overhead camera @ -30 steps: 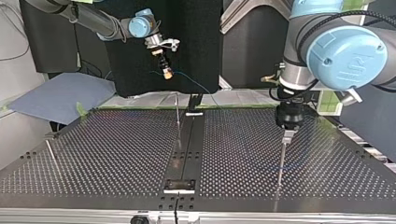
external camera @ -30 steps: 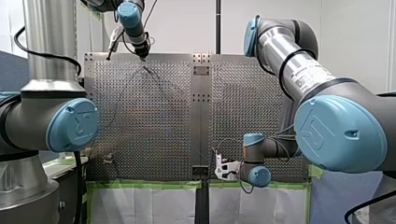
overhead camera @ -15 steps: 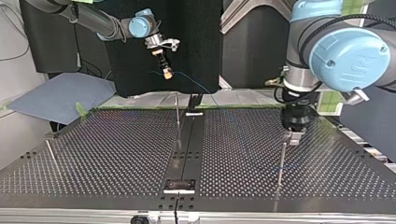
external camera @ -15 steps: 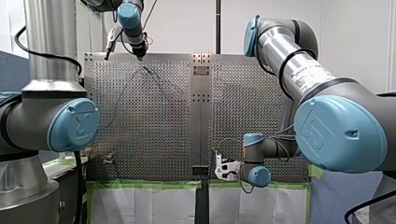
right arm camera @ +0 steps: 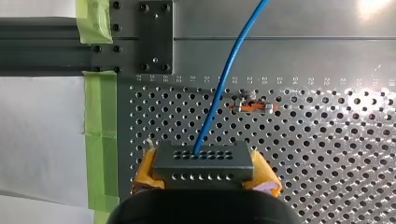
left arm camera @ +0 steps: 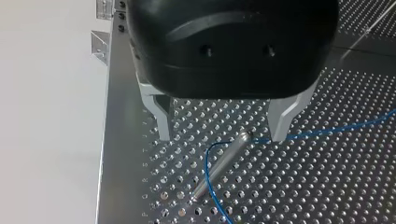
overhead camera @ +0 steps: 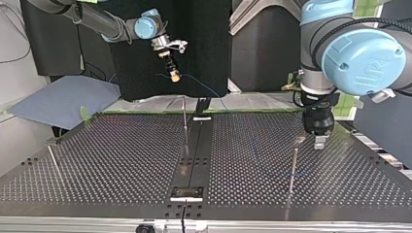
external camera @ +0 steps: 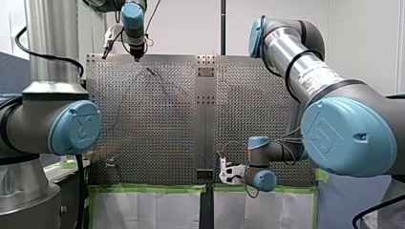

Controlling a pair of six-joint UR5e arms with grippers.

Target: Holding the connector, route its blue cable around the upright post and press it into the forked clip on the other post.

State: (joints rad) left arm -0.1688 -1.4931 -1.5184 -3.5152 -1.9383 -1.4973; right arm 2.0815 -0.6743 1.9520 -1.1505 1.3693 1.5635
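My right gripper (right arm camera: pixel 205 176) is shut with its yellow pads on a grey perforated connector (right arm camera: pixel 203 161), held in the air above the plate's far edge in the top view (overhead camera: pixel 172 75). A blue cable (right arm camera: pixel 220 88) runs from the connector over the plate. It bends round a thin metal post (left arm camera: pixel 219 165) below my left gripper (left arm camera: pixel 222 135), whose metal fingers stand open and hold nothing. In the top view my left gripper (overhead camera: pixel 318 141) hangs just beside that post's top (overhead camera: pixel 292 167). A second thin post (overhead camera: pixel 184 116) stands near the plate's middle rail.
A third thin post (overhead camera: pixel 52 158) leans at the top view's left. A dark rail (overhead camera: pixel 194 145) runs down the perforated plate's middle. A small orange and metal piece (right arm camera: pixel 252 107) sits on the plate ahead of the connector. Green tape (right arm camera: pixel 100 140) lines the plate's edge.
My left gripper has come off the post's top and shifted toward the top view's right. My right gripper has stayed still with the connector.
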